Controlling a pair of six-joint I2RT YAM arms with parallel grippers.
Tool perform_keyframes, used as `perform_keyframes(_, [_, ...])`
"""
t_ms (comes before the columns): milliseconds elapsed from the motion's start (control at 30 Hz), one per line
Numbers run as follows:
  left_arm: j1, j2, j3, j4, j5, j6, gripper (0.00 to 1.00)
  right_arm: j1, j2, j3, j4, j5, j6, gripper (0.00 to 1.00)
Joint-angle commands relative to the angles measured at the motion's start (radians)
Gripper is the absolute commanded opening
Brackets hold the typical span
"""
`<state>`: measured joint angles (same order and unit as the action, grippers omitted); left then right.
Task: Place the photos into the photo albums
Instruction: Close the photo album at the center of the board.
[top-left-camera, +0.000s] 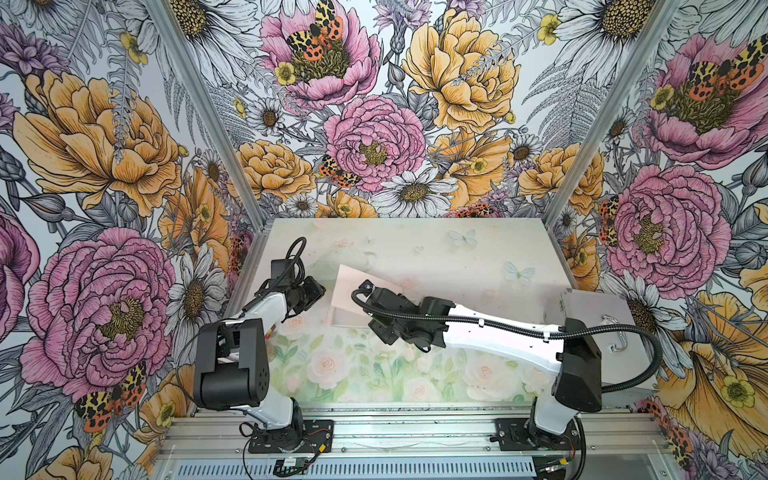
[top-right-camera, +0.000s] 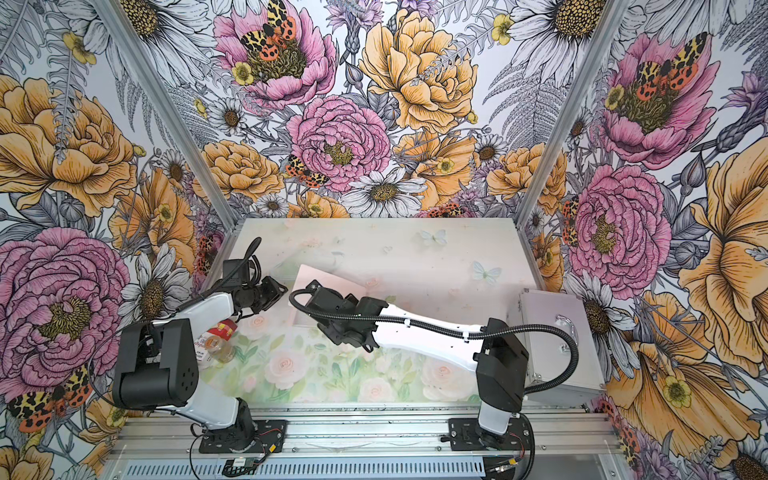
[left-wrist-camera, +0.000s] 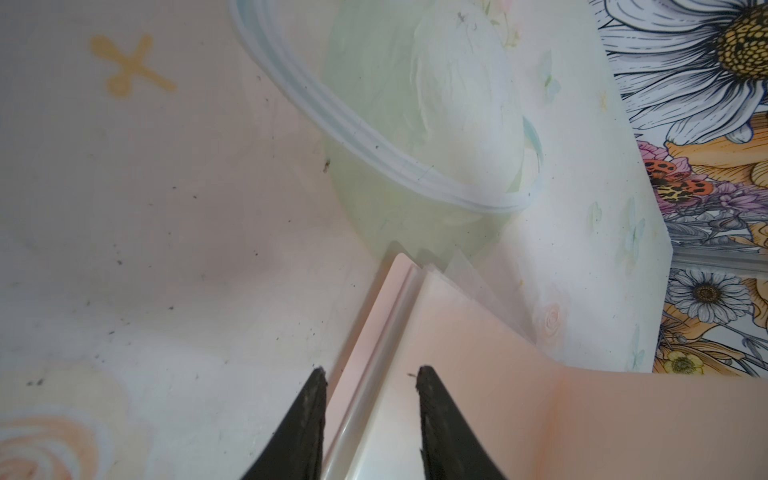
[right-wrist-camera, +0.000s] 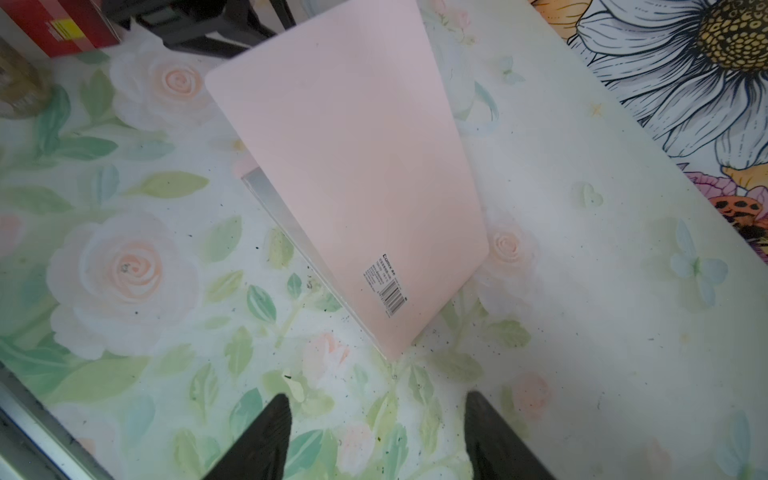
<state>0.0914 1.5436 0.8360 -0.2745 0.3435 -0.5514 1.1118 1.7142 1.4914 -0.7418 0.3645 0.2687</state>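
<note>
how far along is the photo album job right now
Done: nothing visibly; no photos show in the album. In hand: the left hand's fingers are at its opening edge, cover raised; the right hand is open, empty. Left: all the photos, none in view.

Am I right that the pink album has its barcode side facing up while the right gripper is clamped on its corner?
Not quite. The album does have its barcode facing up, but the right gripper is not clamped on its corner. The right wrist view shows its jaws open and empty, just short of that corner.
</note>
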Motion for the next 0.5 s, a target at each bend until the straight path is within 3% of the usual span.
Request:
perform_keyframes(0, [0.013,-0.049,-0.02,-0.008,-0.03,-0.001,0.39,-0.051,-0.05,0.018,0.015,-0.096,0.066,0.66])
perform_keyframes(133, [0.02,-0.099,-0.041,-0.042,-0.06,-0.005,0.39,-0.133,-0.054,-0.061,0.05,-0.24,0.152,0.56])
perform_keyframes(367, [0.076,-0.229,-0.086,-0.065,-0.104,-0.032,0.41,-0.153,-0.007,-0.206,0.216,-0.461,0.304,0.32])
perform_keyframes(467, [0.095,-0.248,-0.084,-0.067,-0.085,-0.037,0.41,-0.153,0.034,-0.241,0.309,-0.541,0.367,0.27])
